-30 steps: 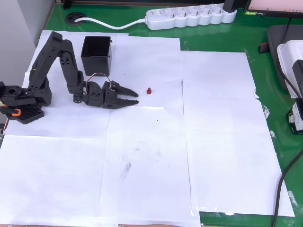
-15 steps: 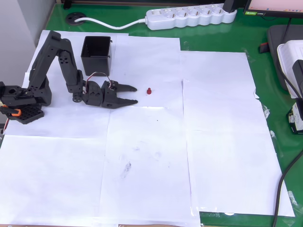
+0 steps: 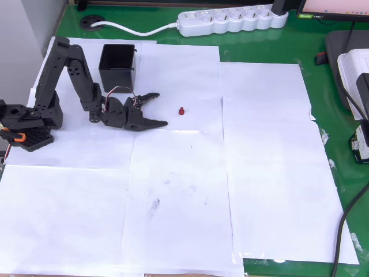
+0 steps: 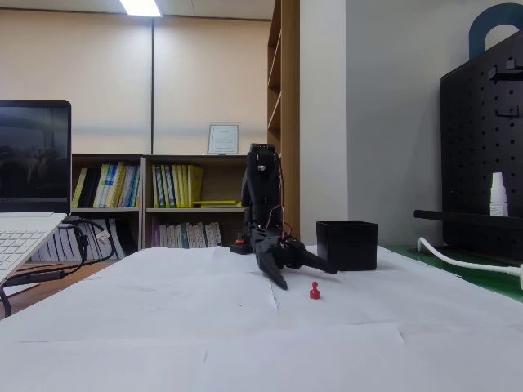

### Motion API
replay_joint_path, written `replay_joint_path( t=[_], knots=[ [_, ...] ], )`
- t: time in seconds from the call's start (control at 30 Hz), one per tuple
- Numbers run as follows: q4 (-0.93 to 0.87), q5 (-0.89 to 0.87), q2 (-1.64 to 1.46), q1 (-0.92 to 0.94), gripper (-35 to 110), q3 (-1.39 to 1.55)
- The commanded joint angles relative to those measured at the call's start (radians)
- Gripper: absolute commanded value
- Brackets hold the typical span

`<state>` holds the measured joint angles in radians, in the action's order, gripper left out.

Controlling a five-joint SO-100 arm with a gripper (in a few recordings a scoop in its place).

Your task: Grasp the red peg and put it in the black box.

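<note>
Overhead view, red peg (image 3: 181, 111): upright on white paper, apart from everything.
My tool (image 3: 161, 109): jaws spread wide, empty, low, tips pointing toward the peg.
Black box (image 3: 117, 64): behind my arm, well apart from the peg.

A green counter (image 3: 259, 49) is carrying everything here, and white paper sheets (image 3: 265, 144) are covering most of it, overlapping one another and leaving green bare along the twelve and three o'clock edges of the overhead view. The red peg (image 3: 181, 111) is standing on the paper near the middle, with the black box (image 3: 117, 63) sitting on the sheets toward ten o'clock from it, well apart. The arm's base (image 3: 26, 124) is resting at the nine o'clock edge. A white power strip (image 3: 233, 20) is lying on the bare green at twelve o'clock, its cable (image 3: 138, 29) trailing toward eleven o'clock.
</note>
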<state>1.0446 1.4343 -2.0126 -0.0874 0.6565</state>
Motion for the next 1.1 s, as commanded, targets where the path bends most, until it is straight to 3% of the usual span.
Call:
replay_joint_path(
  t=[0.0,0.57,1.07],
  knots=[
    [0.003,0.005,-0.029,-0.031,51,0.077],
    [-0.002,0.015,-0.215,-0.029,51,0.337],
    [0.018,0.032,-0.236,-0.077,51,0.344]
  ],
)
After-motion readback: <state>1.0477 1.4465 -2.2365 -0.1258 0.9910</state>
